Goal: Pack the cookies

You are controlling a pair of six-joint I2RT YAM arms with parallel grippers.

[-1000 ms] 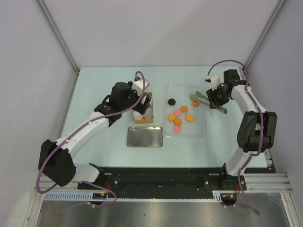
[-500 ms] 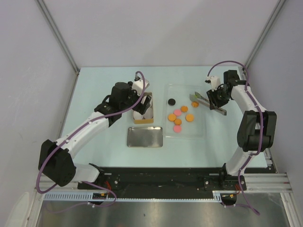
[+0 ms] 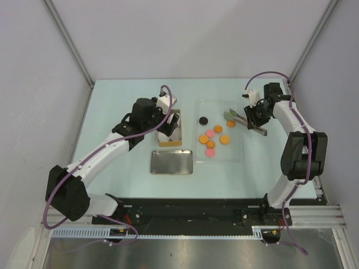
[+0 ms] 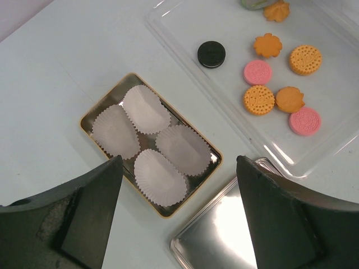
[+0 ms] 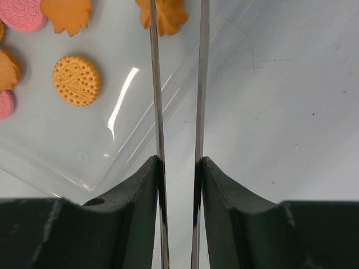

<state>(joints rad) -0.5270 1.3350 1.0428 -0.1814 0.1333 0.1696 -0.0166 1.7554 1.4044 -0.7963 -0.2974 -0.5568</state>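
"How many cookies [image 4: 259, 99]?"

"Eight, all on the clear tray [image 4: 331, 89]: five orange, two pink, and one black."

"The arms?"

"The left gripper [image 4: 176, 168] hangs over the gold tin [image 4: 90, 115] with its jaws released wide. The right gripper [image 5: 178, 162] has its jaws clenched on metal tongs [image 5: 202, 67] at the tray's corner."

"Containers?"

"The tin holds four white paper cups [image 4: 147, 108]. A silver tray [image 4: 213, 241] lies beside it on the counter [image 4: 56, 67]."

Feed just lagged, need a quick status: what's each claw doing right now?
Left claw: open, holding nothing.
Right claw: closed on the tongs.
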